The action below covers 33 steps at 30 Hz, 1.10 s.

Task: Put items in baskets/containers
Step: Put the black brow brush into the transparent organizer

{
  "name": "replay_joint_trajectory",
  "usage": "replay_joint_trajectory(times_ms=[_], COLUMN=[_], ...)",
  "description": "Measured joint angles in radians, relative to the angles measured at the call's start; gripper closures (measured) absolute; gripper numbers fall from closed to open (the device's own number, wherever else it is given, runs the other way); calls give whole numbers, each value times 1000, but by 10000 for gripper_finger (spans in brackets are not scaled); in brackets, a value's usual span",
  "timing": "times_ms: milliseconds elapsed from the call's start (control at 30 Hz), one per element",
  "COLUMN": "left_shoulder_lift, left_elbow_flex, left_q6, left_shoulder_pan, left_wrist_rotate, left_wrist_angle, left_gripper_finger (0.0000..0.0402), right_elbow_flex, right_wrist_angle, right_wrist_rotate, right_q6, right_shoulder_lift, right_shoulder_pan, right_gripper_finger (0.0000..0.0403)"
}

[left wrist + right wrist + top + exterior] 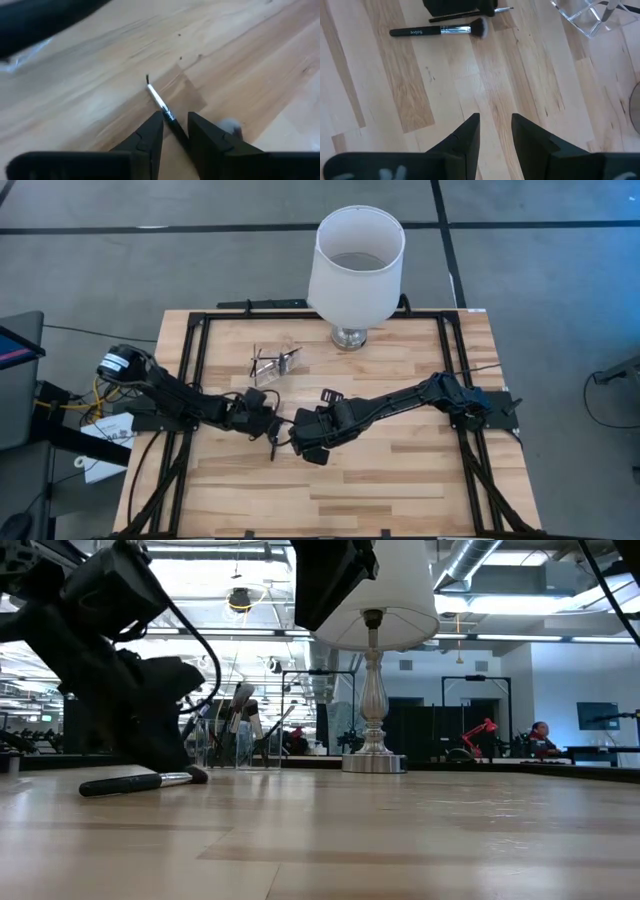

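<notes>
Wooden planks make up the worktop (400, 470), with a black frame around its edge; a big white lamp (356, 265) stands at the back on a shiny silver base. Far behind, in the low view, a person sits at a desk in the room.

Both dark arms reach to the middle of the worktop, and their tips are close to each other. The left claw (175, 131) is down low at the wood; its two fingers are close together over the dark handle of a thin brush (161, 102), not yet pinching it, and the silver part and tiny dark tip stick out in front. The right claw (495, 131) hangs above bare wood; its fingers are a little apart and hold nothing.

Another brush (439, 31), thicker, with a black handle, a silver band and a fluffy tip, lies flat on the wood beside the left claw. The clear case (276, 361) sits further back, near the lamp; some brushes stand up inside it, as the low view shows.
</notes>
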Motion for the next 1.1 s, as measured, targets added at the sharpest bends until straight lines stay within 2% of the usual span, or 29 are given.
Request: replay_joint_trajectory(times_ms=[167,433,500,600,800,933,1100], left_shoulder_lift=[3,-50,-49,-37,-2,-1,-3], left_elbow_flex=[-1,-4,-14,-36,-118,-156,-215], left_q6=[154,280,280,276,279,247,137], left_shoulder_pan=[-9,-11,-12,-16,-97,-171,-242], left_wrist_rotate=[5,64,66,52,-77,-151,-230], left_wrist_angle=[-9,-64,-62,-31,166,178,200], left_gripper_finger=[317,388,382,351,296,291,299], right_elbow_flex=[0,0,0,0,0,0,0], right_wrist_angle=[0,5,12,18,18,17,18], right_wrist_rotate=[0,0,0,0,0,0,0], right_q6=[0,-24,-24,-24,-25,-28,-76], right_shoulder_lift=[0,0,0,0,0,0,0], right_shoulder_pan=[-2,-2,-2,-2,-2,-2,-2], right_gripper_finger=[298,298,298,298,298,298,298])
